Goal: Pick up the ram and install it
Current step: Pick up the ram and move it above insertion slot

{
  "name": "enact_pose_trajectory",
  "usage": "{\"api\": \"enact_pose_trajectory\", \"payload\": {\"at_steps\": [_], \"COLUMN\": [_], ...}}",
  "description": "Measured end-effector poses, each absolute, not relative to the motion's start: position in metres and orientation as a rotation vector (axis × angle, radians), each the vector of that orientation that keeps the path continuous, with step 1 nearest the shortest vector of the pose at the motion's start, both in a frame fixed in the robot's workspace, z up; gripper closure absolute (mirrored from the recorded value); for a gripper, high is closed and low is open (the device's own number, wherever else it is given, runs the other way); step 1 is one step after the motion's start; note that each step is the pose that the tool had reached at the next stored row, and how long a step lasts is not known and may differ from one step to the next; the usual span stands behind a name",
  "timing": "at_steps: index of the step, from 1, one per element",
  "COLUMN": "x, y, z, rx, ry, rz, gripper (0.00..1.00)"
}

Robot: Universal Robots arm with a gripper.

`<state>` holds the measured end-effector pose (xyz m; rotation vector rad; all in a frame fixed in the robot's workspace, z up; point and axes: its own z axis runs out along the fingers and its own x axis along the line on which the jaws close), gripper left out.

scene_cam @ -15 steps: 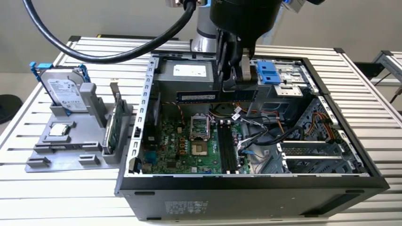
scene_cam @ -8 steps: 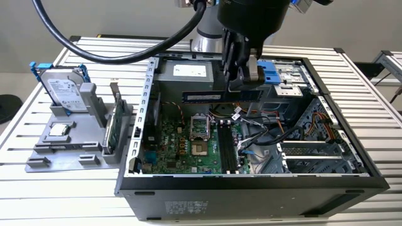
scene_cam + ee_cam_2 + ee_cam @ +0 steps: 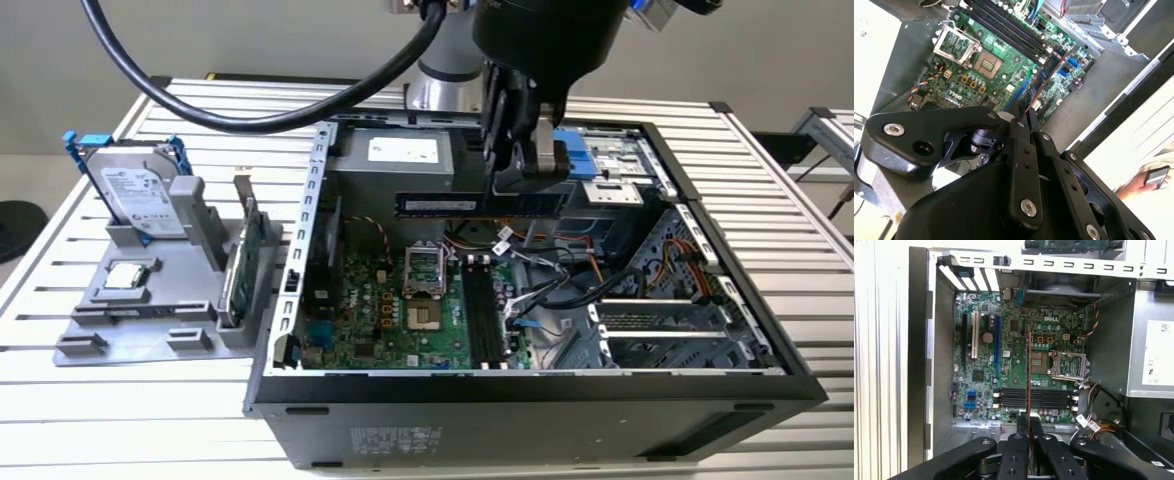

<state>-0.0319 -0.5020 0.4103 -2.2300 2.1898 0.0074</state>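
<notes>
My gripper (image 3: 523, 185) hangs over the open computer case (image 3: 534, 385), shut on the ram (image 3: 447, 205). The ram is a long dark stick with a white label, held level above the motherboard (image 3: 387, 310). In both wrist views it shows edge-on as a thin strip, the ram (image 3: 1029, 375) (image 3: 1046, 80), running out from between the black fingers (image 3: 1016, 450) (image 3: 1021, 150). The black memory slots (image 3: 483, 310) (image 3: 1049, 397) (image 3: 1004, 27) lie below it beside the processor socket (image 3: 423, 270), and all look unfilled.
At the exterior view's left a grey fixture (image 3: 100, 345) carries a silver hard drive in a blue frame (image 3: 140, 195), a green expansion card (image 3: 240, 265) and a small chip (image 3: 127, 275). Inside the case are the power supply (image 3: 400, 155), loose cables (image 3: 561, 280) and drive bays (image 3: 667, 335). A hand with a phone (image 3: 1149, 180) shows outside the case.
</notes>
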Motion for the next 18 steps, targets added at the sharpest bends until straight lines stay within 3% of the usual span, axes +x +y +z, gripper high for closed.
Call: {"api": "enact_pose_trajectory", "payload": {"at_steps": [18], "x": [-0.010], "y": [-0.502], "z": [0.410], "rx": [-2.201], "ry": [2.219], "rz": [0.007], "gripper": [1.00]}}
